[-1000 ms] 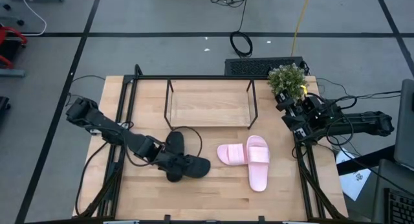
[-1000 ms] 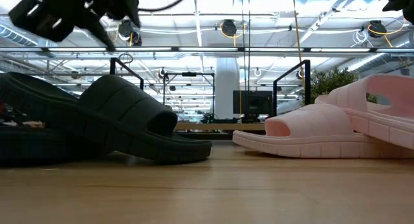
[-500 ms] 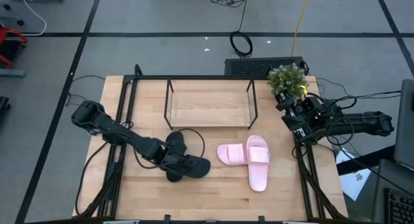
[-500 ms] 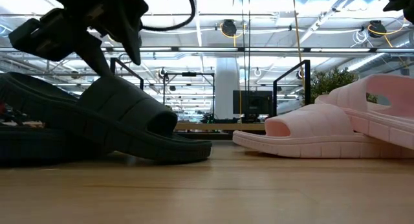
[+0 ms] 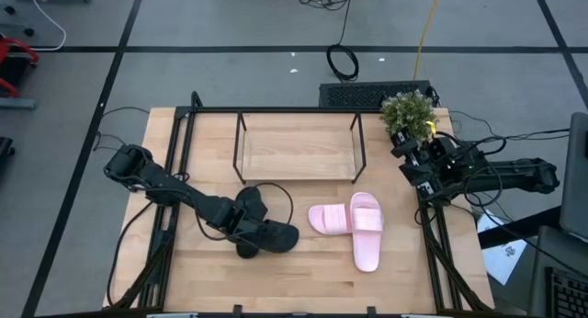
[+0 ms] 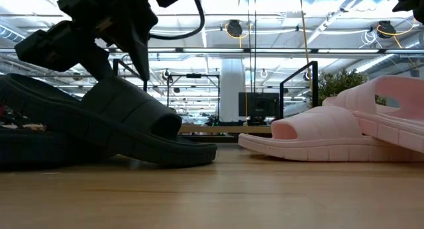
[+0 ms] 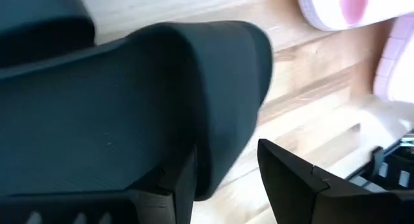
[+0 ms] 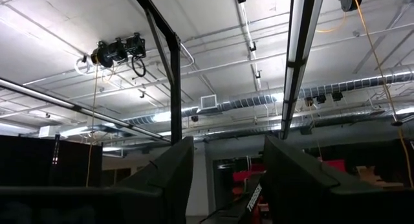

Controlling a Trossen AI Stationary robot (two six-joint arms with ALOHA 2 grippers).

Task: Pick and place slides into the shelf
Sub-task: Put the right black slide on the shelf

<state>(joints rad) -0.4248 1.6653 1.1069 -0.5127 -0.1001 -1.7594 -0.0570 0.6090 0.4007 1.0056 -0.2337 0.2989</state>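
Two black slides lie overlapping left of centre: one [image 5: 273,236] [image 6: 132,123] on its sole, the other [image 5: 248,204] [image 6: 26,130] beside it. The pink pair [image 5: 331,217] [image 5: 367,232] [image 6: 318,133] rests on the table to their right. The shelf [image 5: 299,145] stands behind them with a bare wooden board. My left gripper [image 5: 239,223] [image 6: 124,67] [image 7: 223,182] is open, low over the black slide's strap [image 7: 162,94], with the strap's edge between its fingers. My right gripper [image 5: 413,166] [image 8: 226,179] waits open at the table's right edge, pointing up. My left gripper comes down on the black slide's strap [image 6: 116,90] from above, slanting from the table's left, one finger [image 7: 171,185] on each side of the strap's edge. I cannot tell whether the fingers touch it. The slide lies tilted, its back end propped on the other black slide.
A potted plant [image 5: 409,111] stands at the far right corner beside the right arm. Black frame rails run along the table's left [image 5: 173,171] and right [image 5: 432,231] sides. A cable loop [image 5: 271,194] hangs by the left gripper. Bare wood shows along the near edge.
My left gripper has moved down onto the black slide's strap, staying open. The slides have kept their places.
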